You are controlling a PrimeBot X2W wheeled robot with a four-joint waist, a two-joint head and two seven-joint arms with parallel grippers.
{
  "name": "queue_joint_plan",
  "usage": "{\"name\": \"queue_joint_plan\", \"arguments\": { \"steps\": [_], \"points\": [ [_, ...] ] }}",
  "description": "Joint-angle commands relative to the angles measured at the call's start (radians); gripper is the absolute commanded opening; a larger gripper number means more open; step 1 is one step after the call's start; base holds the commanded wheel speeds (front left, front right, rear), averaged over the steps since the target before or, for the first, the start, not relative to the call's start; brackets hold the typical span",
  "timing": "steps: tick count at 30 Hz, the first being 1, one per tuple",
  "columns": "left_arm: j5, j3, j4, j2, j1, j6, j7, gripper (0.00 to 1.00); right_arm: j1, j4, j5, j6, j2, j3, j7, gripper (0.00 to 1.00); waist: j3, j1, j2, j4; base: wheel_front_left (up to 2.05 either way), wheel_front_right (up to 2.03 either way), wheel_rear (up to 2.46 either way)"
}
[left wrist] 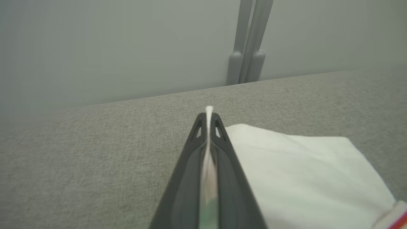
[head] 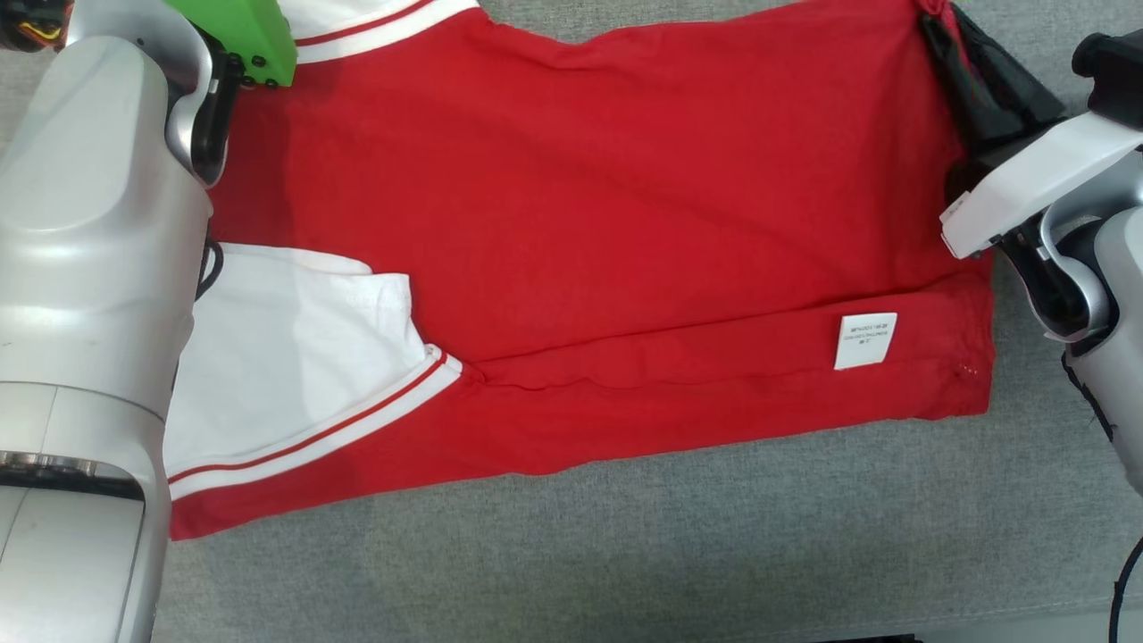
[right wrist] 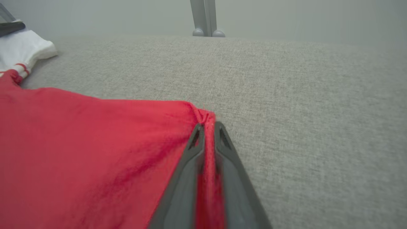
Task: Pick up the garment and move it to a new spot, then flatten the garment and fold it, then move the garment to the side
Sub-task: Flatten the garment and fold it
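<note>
— Two tools, both closed on cloth. Left tool point(left wrist: 208, 119): fingers pressed together, with a thin strip of white fabric pinched between them and poking out past the tips.

— And the right?

— Right tool point(right wrist: 208, 127): clamped on a bunched red corner of the cloth. In the head view its dark fingers point(head: 978, 85) sit at 2 o'clock, at the shirt's far corner.

— Where is the garment?

— Red jersey shirt with white sleeves point(head: 580, 223). It lies spread on the table covered in grey woven fabric point(head: 714, 536), running from 9 to 3 o'clock in the head view. A band along its near side is folded over, towards 5 o'clock. A small white rectangular printed label point(head: 865, 340) lies on that band at 4 o'clock.

— Sleeves?

— One white sleeve with a red-striped cuff point(head: 286, 348) at 8 o'clock, its outer end hidden behind the pale grey left forearm point(head: 89, 223). Whether that sleeve is the one the left tool grips, I cannot tell.

— Anything else?

— Bright green plastic cover point(head: 241, 36) at 11 o'clock, by the left wrist. A pair of grey upright posts point(left wrist: 248, 47) stands beyond the table's far edge, at 12 o'clock in the left wrist view.
</note>
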Motion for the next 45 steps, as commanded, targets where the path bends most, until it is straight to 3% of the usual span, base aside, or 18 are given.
{"name": "queue_joint_plan", "arguments": {
  "steps": [1,6,12,23,31,37,39,40,42,43,44,45],
  "points": [
    [-0.006,0.000,-0.011,0.017,-0.013,-0.002,-0.027,0.00,-0.011,0.001,0.005,-0.001,-0.015,0.001,-0.025,0.00,-0.009,-0.0001,0.0000,0.005,0.00,0.00,0.00],
    [-0.022,0.024,-0.075,0.044,0.021,0.001,-0.088,0.00,-0.006,-0.036,-0.001,-0.001,-0.035,-0.022,-0.110,0.00,-0.046,-0.0001,0.0000,0.012,0.00,0.00,0.00],
    [-0.039,0.075,-0.263,0.077,0.148,0.028,-0.107,0.00,0.052,-0.081,-0.019,-0.001,-0.038,-0.063,-0.141,0.00,-0.104,-0.0001,0.0000,0.023,0.00,0.00,0.00],
    [-0.093,0.160,-0.727,0.088,0.654,0.115,-0.101,0.00,0.237,-0.128,-0.032,-0.001,-0.008,-0.071,-0.126,0.00,-0.140,-0.0001,0.0000,0.037,0.00,0.00,0.00],
    [-0.166,0.157,-0.872,0.068,0.944,0.167,-0.024,0.00,0.353,-0.114,-0.017,-0.001,0.038,-0.105,-0.149,0.00,-0.160,-0.0001,0.0000,0.036,0.00,0.00,0.00],
    [-0.188,0.167,-0.943,0.078,1.047,0.202,0.008,0.00,0.434,-0.137,-0.005,-0.001,0.061,-0.150,-0.165,0.00,-0.184,-0.0001,0.0000,0.036,0.00,0.00,0.00],
    [-0.198,0.165,-0.955,0.080,1.070,0.207,0.027,0.00,0.454,-0.145,-0.008,-0.001,0.070,-0.154,-0.161,0.33,-0.191,-0.0001,0.0000,0.031,0.00,0.00,0.00],
    [-0.204,0.164,-0.958,0.083,1.082,0.210,0.039,0.00,0.468,-0.144,-0.007,-0.001,0.074,-0.159,-0.157,0.59,-0.195,-0.0001,0.0000,0.030,0.00,0.00,0.00],
    [-0.214,0.154,-0.956,0.088,1.109,0.210,0.069,0.00,0.490,-0.145,-0.006,-0.001,0.085,-0.166,-0.155,1.00,-0.201,-0.0001,0.0000,0.026,0.00,0.00,0.00],
    [-0.215,0.151,-0.958,0.087,1.118,0.213,0.076,0.15,0.499,-0.145,-0.005,-0.001,0.089,-0.170,-0.156,1.00,-0.204,-0.0001,0.0000,0.025,0.00,0.00,0.00],
    [-0.207,0.152,-0.960,0.090,1.125,0.221,0.076,0.51,0.509,-0.148,-0.012,-0.001,0.092,-0.178,-0.163,1.00,-0.208,-0.0001,0.0000,0.025,0.00,0.00,0.00],
    [-0.202,0.151,-0.964,0.090,1.131,0.226,0.071,1.00,0.516,-0.155,-0.020,-0.001,0.096,-0.184,-0.170,1.00,-0.209,-0.0001,0.0000,0.025,0.00,0.00,0.00]
  ]
}}
